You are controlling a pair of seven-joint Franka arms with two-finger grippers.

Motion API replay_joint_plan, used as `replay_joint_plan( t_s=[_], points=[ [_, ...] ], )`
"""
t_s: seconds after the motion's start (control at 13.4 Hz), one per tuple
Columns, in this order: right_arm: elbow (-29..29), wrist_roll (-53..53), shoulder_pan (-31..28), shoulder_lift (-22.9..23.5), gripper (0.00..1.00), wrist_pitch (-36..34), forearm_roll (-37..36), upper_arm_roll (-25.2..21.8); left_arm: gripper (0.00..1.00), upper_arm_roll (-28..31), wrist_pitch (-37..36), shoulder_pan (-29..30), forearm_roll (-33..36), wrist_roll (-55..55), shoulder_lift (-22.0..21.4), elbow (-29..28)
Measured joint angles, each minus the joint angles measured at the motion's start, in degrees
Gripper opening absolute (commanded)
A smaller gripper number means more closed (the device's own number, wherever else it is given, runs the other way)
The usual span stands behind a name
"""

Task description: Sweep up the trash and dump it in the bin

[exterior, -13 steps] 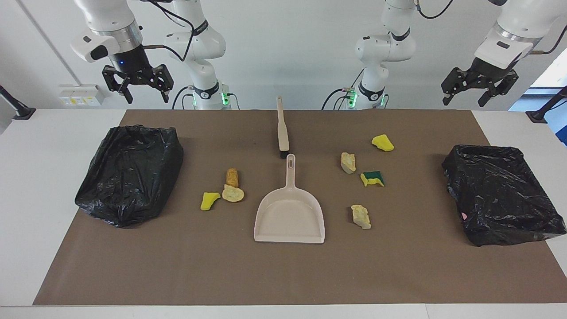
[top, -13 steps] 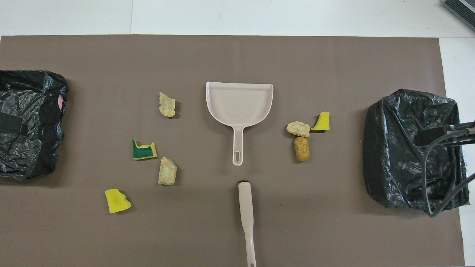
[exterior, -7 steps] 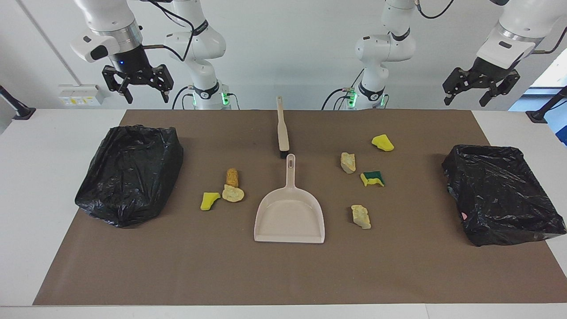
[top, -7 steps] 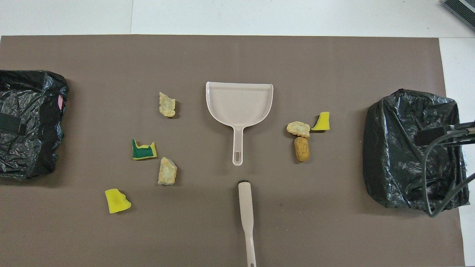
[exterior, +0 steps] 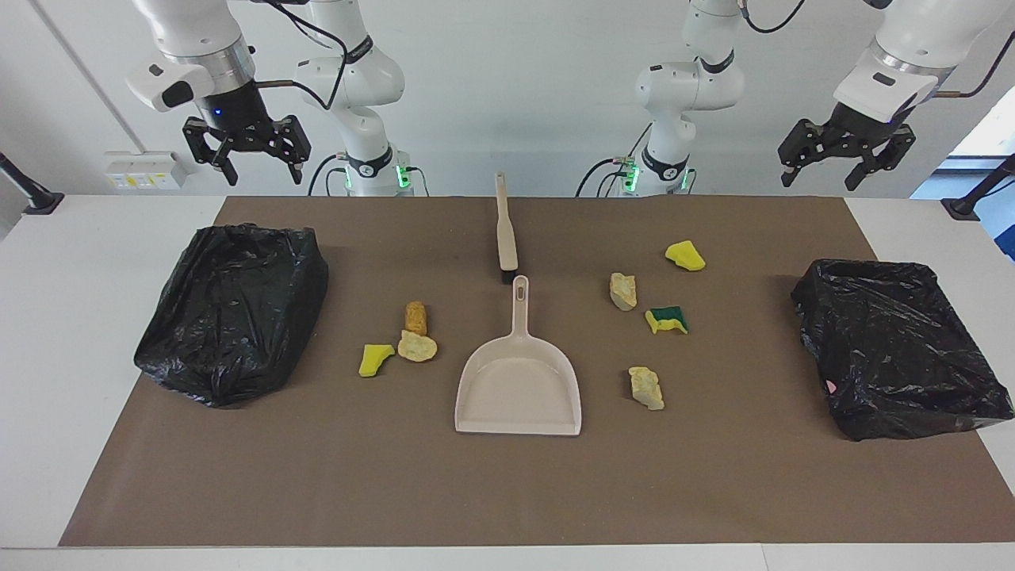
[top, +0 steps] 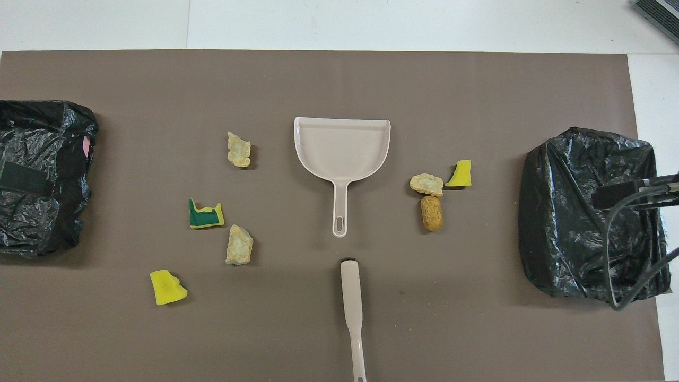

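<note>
Open mat around dustpan and brush; scraps flanking, bins at both ends.

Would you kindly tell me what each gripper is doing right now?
Left gripper: open, empty, raised above the table's left-arm end.
Right gripper: open, empty, raised above the right-arm end.

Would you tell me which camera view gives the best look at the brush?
The overhead view: the brush lies lengthwise there, nearer to the robots than the dustpan, its dark bristle end toward the dustpan's handle. The facing view shows the brush foreshortened.
</note>
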Motion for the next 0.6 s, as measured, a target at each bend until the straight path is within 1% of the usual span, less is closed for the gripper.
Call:
replay_joint_plan(
  t_s=[0.3, 0.45, 0.6],
  points=[
    [0.00, 0.00, 0.00, 0.00, 1.00, 0.00, 0.00, 0.00, 1.00, -0.21, -0.18, 0.00, 0.00, 0.00, -0.34, -0.46],
    [0.00, 0.00, 0.00, 0.00, 1.00, 0.00, 0.00, 0.00, 1.00, -1.04, -0.17, -0.01, -0.01, 0.01, -1.42, -2.27],
    [0.00, 0.00, 0.00, 0.00, 1.00, 0.00, 0.00, 0.00, 1.00, -3.13, 0.28, -0.05, -0.02, 0.00, -3.30, -5.39]
  ],
)
